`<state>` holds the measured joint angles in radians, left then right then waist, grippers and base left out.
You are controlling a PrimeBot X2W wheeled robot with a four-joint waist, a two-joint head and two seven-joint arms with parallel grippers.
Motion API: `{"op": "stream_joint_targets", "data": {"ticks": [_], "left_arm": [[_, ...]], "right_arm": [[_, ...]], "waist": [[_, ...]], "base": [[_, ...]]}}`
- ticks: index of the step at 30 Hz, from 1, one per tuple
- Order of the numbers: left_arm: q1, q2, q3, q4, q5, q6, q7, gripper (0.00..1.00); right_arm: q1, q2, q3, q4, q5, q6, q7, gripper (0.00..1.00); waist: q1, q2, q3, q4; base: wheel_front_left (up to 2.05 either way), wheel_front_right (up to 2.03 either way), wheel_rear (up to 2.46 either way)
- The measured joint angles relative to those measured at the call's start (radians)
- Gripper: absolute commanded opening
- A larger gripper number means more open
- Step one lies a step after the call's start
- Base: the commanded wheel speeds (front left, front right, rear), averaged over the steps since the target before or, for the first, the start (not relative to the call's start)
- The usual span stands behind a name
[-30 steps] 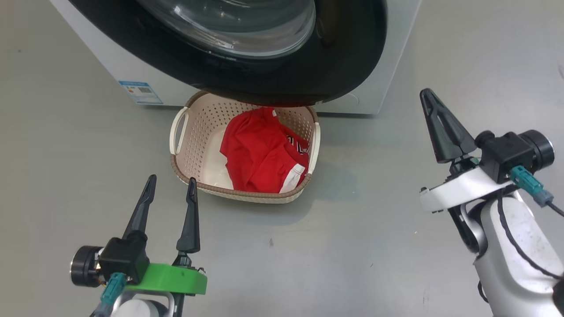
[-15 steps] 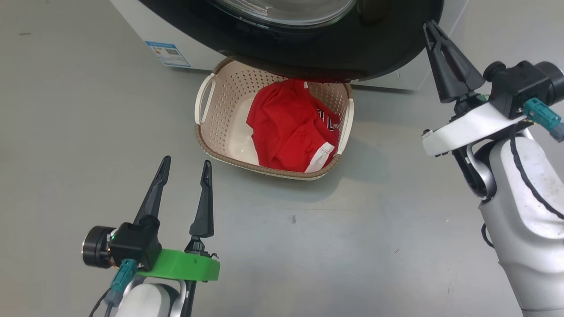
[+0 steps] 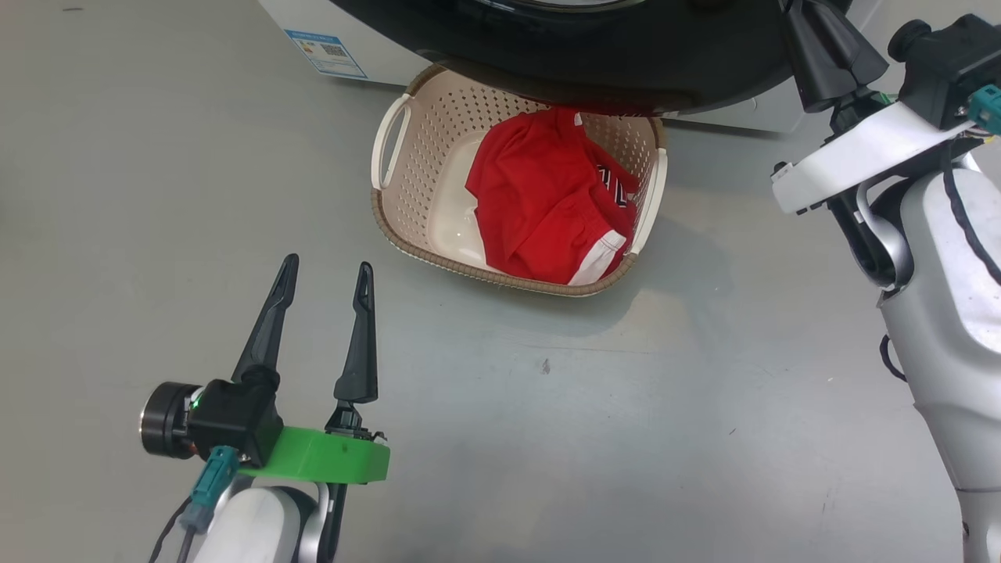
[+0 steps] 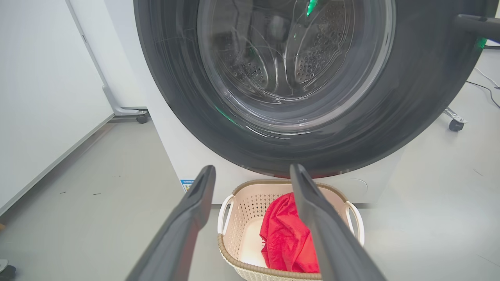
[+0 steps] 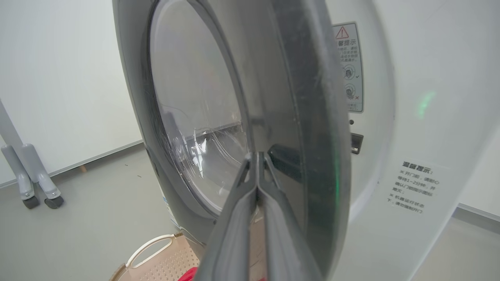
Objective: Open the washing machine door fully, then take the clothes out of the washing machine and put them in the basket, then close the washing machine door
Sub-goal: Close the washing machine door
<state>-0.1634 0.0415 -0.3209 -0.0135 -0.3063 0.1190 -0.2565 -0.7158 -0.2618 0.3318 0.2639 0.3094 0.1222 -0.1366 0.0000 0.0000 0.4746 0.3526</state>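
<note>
Since 1 second ago the head camera has swung, so the whole scene sits differently in its view. The real change is the right gripper (image 5: 257, 156): it stood well clear of the washing machine door (image 3: 594, 55) and is now up against the door's black rim, at 1 o'clock in the head view. Its 2 fingers are pressed together with nothing between them. In the right wrist view the tips lie by a dark recess in the rim; I cannot tell if they touch it.

At 7 o'clock the left gripper (image 3: 328, 264) hovers over the bare floor (image 3: 547, 438), fingers spread apart and empty.

At 12 o'clock the red clothes (image 3: 539, 211) lie in the basket (image 3: 485, 274), which stands under the door's lower edge, just in front of the washing machine (image 4: 187, 156). Through the glass the drum looks empty.

Unloading therefore looks done, and closing the door seems to be the step in hand. A gap shows between door and machine front, so the door is not latched. The next move likely calls for a steady push on the rim until the latch catches.
</note>
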Motion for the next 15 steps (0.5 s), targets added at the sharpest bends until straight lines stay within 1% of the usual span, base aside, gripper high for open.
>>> {"op": "stream_joint_targets", "data": {"ticks": [3, 9, 15], "left_arm": [[0.000, -0.001, 0.000, -0.001, 0.001, 0.000, 0.000, 1.00], [-0.006, -0.003, -0.008, -0.002, 0.001, 0.000, 0.000, 1.00], [-0.021, -0.004, -0.018, -0.004, 0.001, 0.000, 0.000, 1.00]], "right_arm": [[-0.026, -0.013, 0.000, 0.017, 0.007, 0.009, 0.001, 0.00], [-0.091, -0.054, -0.012, 0.059, 0.016, 0.009, 0.004, 0.00], [-0.150, -0.078, -0.010, 0.098, 0.025, 0.009, 0.010, 0.00]], "waist": [[0.0000, 0.0000, 0.007, 0.003], [0.0000, 0.0000, 0.019, 0.012], [0.0000, 0.0000, 0.026, 0.020]], "base": [[0.00, 0.00, 0.00], [0.00, 0.00, 0.00], [0.00, 0.00, 0.00]]}}
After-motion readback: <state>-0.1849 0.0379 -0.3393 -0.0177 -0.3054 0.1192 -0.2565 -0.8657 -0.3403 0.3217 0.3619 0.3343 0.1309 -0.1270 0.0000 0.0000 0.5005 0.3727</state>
